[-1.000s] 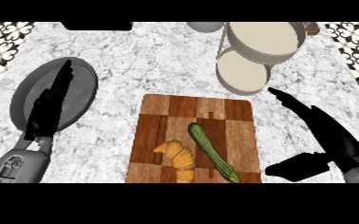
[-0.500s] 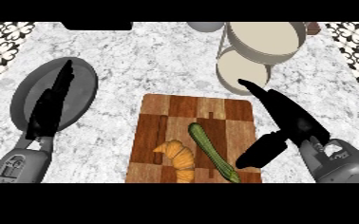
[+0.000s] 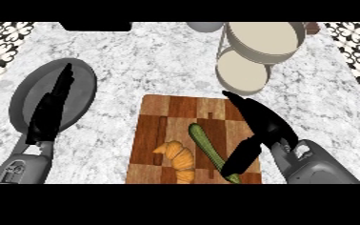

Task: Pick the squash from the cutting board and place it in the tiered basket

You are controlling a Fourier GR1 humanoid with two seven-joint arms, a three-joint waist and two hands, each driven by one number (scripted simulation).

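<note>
Wooden cutting board (image 3: 169,114) is seen on the marble counter (image 3: 155,62). Green squash (image 3: 204,141) is laid diagonally on it, with a croissant (image 3: 179,156) just beside, to the left. Right hand (image 3: 265,124) is held over the board's right edge, fingers straight, thumb across the squash's lower end. Left hand (image 3: 45,114) is laid flat over a grey plate (image 3: 88,83). Tiered basket (image 3: 264,40) is noted at the upper right.

On the worktop (image 3: 155,62), the cutting board (image 3: 172,112) lies centre, carrying a croissant (image 3: 179,156) left of the squash (image 3: 200,136); the tiered basket (image 3: 264,40) stands behind, rightward.
</note>
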